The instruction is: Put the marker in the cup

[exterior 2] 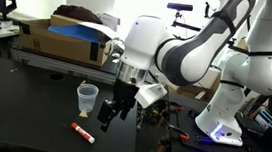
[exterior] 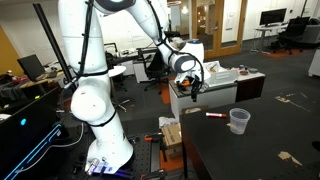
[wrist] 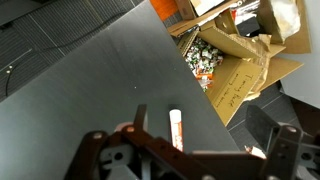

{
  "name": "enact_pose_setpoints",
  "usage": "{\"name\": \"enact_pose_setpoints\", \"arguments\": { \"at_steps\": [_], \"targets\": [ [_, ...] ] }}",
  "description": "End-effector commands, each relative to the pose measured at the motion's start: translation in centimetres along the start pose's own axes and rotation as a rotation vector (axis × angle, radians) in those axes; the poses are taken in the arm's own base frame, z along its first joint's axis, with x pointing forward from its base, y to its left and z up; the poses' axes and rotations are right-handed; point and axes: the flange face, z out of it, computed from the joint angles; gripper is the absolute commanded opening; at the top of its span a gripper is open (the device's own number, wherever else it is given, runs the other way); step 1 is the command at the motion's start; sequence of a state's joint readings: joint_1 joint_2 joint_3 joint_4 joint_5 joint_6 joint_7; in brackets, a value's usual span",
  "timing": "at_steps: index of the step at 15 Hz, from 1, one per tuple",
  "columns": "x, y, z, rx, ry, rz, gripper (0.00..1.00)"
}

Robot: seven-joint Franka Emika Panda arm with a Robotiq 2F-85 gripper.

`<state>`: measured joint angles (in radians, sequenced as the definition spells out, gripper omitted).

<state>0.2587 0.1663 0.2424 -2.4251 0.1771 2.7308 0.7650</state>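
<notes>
The marker (exterior 2: 81, 132) lies flat on the dark table (exterior 2: 23, 105), red along its body with a pale end, and nothing grips it. In the wrist view it shows near the lower middle, its pale end pointing up the picture.

The cup (exterior 2: 87, 100) stands upright on the same table, clear and tapered, wider at the rim. It is close to the marker but does not touch it. In an exterior view the marker (exterior: 215, 114) lies just beside the cup (exterior: 239, 121), between the cup and the arm.

The tool (exterior 2: 109, 114) hangs above the table, off to one side of both things and touching neither. Its dark jaws stand apart with nothing between them.

The white arm (exterior: 95, 60) rises from a base beside the table and bends over toward the table's edge.

Past the table's edge, the wrist view shows an open cardboard box (wrist: 235, 75) on the floor, holding small mixed items that are too small to tell apart. Office desks, chairs and monitors fill the background in the first exterior view.
</notes>
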Motion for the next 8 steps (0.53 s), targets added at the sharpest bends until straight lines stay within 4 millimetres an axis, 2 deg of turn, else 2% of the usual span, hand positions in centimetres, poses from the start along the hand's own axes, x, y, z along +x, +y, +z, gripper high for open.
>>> {"name": "enact_pose_setpoints", "arguments": {
  "at_steps": [1, 8],
  "targets": [
    [1.2, -0.6, 1.8, -0.018, -0.012, 0.025, 1.0],
    [2.3, -0.8, 4.5, -0.043, -0.041, 0.026, 1.0]
  ]
}}
